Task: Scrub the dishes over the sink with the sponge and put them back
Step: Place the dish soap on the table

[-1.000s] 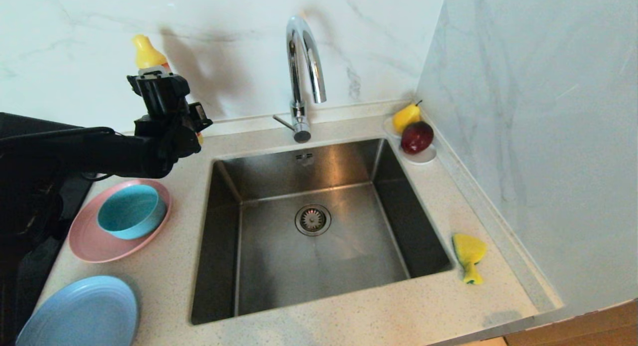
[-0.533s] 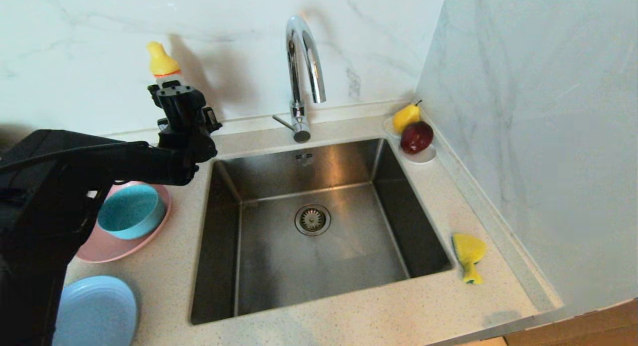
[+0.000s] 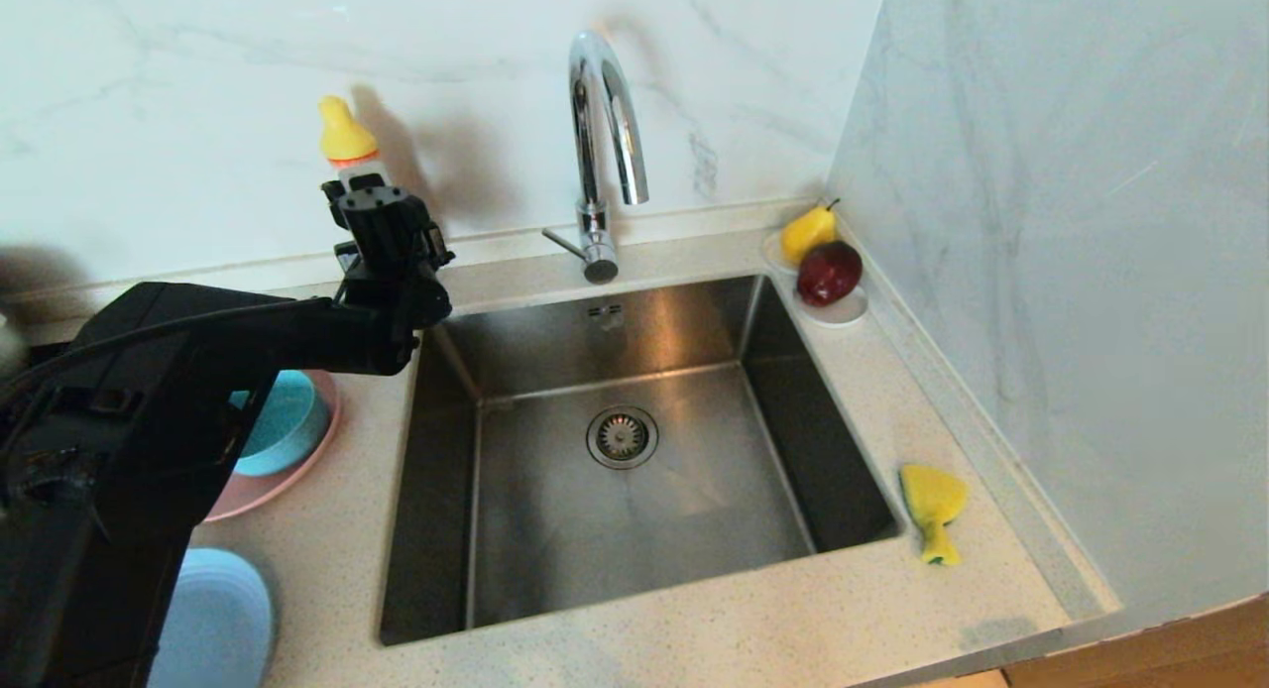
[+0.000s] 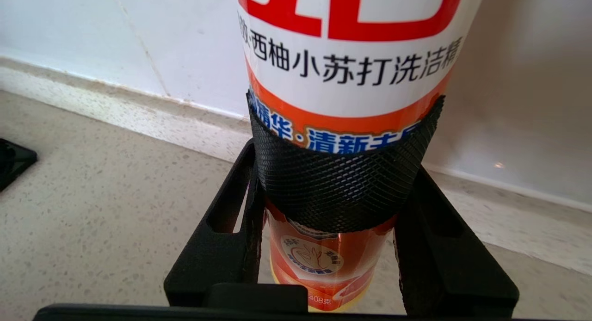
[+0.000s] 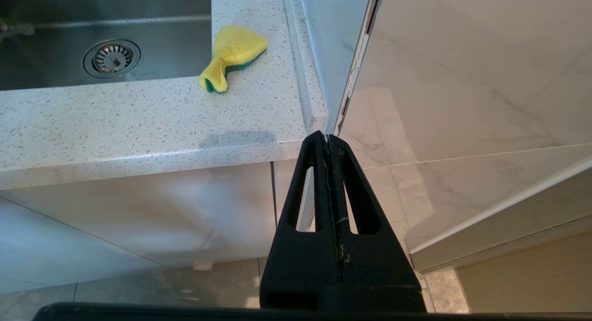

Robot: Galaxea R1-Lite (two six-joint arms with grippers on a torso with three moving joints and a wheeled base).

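My left gripper (image 3: 375, 200) is shut on an orange-and-white dish soap bottle (image 3: 343, 138) with a yellow cap, held upright by the back wall at the sink's far left corner. In the left wrist view the bottle (image 4: 347, 57) fills the space between the gripper's (image 4: 335, 173) jaws. The teal bowl (image 3: 289, 425) sits on the pink plate (image 3: 297, 470); the light-blue plate (image 3: 218, 619) lies nearer; my left arm covers part of each. The sponge (image 3: 932, 508) lies on the counter right of the sink (image 3: 555, 539). My right gripper (image 5: 329, 143) hangs shut above and just past the counter's front right corner, near the sponge (image 5: 231, 52).
The chrome tap (image 3: 600, 123) arches over the back of the sink. A white saucer (image 3: 845, 313) with a yellow pear (image 3: 808, 232) and a red apple (image 3: 829, 272) stands at the back right. A marble wall closes the right side.
My left arm has carried the soap bottle to the right and lower, from above the dishes toward the sink's far left corner. The right arm has not moved.
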